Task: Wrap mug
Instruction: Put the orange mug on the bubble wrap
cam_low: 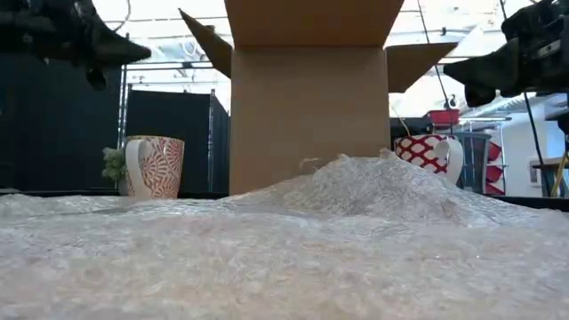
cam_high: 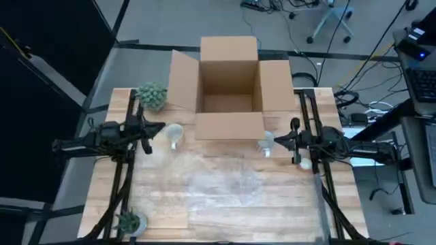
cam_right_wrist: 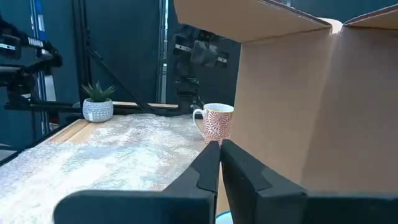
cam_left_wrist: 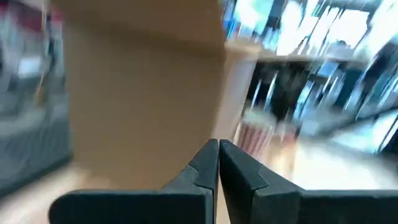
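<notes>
- Looking down on the light wooden table (cam_high: 163, 218), I see an open brown cardboard box (cam_high: 229, 88) at the middle of the far edge, flaps spread.
- I see a sheet of clear bubble wrap (cam_high: 225, 180) spread over the table's middle, in front of the box; from table height it rises in a crumpled mound.
- One white mug with a red pattern (cam_high: 174, 134) stands just off the box's front left corner, at the sheet's far edge; its handle shows in the low view (cam_low: 153, 166).
- A second mug of the same red-and-white pattern (cam_high: 266, 143) stands by the box's front right corner.
- My left gripper (cam_high: 158, 127) hangs above the table just left of the first mug, fingers (cam_left_wrist: 202, 171) pressed together on nothing.
- My right gripper (cam_high: 276, 140) sits just right of the second mug, fingers (cam_right_wrist: 205, 171) likewise clenched and empty.
- A small green plant in a pale pot (cam_high: 151, 95) stands near the far left corner; another potted plant (cam_high: 128, 222) is at the near left corner.
</notes>
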